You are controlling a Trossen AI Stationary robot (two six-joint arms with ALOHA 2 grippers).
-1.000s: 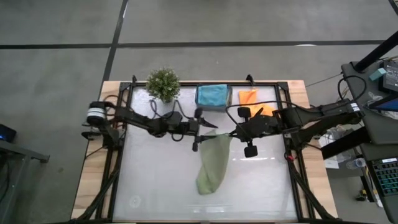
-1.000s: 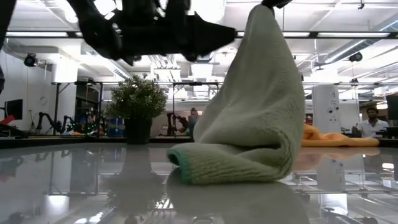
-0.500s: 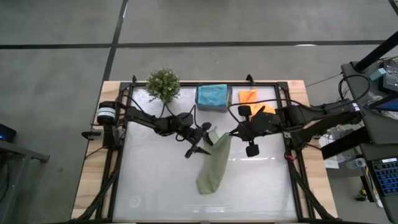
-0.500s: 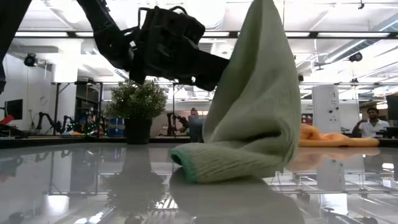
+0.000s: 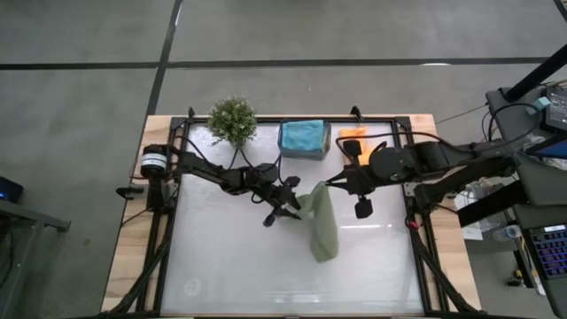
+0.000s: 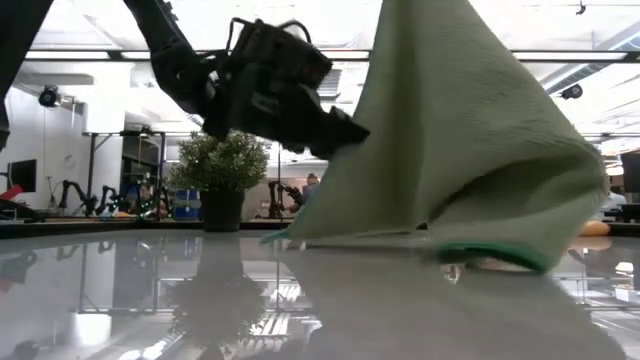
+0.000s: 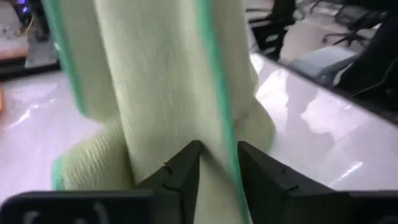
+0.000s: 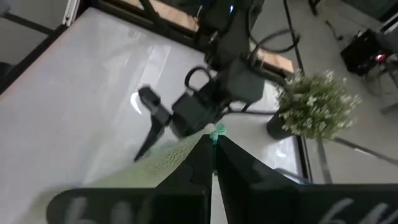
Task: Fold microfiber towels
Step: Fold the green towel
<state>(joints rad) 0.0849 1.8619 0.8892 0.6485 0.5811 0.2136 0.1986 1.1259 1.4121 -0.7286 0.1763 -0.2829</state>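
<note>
A light green microfiber towel (image 5: 321,221) hangs from my right gripper (image 5: 335,184), which is shut on it above the middle of the table. The towel's lower end (image 6: 490,255) lies on the table. My left gripper (image 5: 295,206) has come level to the towel's left side, and its fingers are closing on the towel's hemmed edge (image 7: 219,124). At the far edge, a teal-blue towel (image 5: 303,135) lies in a grey bin and an orange towel (image 5: 353,136) on the table. My left gripper has the towel's hanging, green-hemmed side edge (image 7: 217,146) between its two still-open fingers (image 7: 186,168), coming about level from the table's left. The cloth runs upright through the fingers. My right gripper pinches a top corner of the towel (image 8: 216,132) between its shut fingertips, the green hem just showing past them. It slants down from the table's right. The towel hangs below it, spread out, with its lower end on the table.
A small potted plant (image 5: 232,120) stands at the far left of the table. The grey bin (image 5: 326,142) stands at the middle of the far edge. Black frame rails (image 5: 177,221) run along the table's sides. Bare white table lies near and left of the towel.
My right gripper has risen with the towel's corner. The towel has spread out wider, and its lower end has slid toward the table's right. My left gripper has come down and tipped toward the towel's left edge, where it now has the hem between its fingers.
</note>
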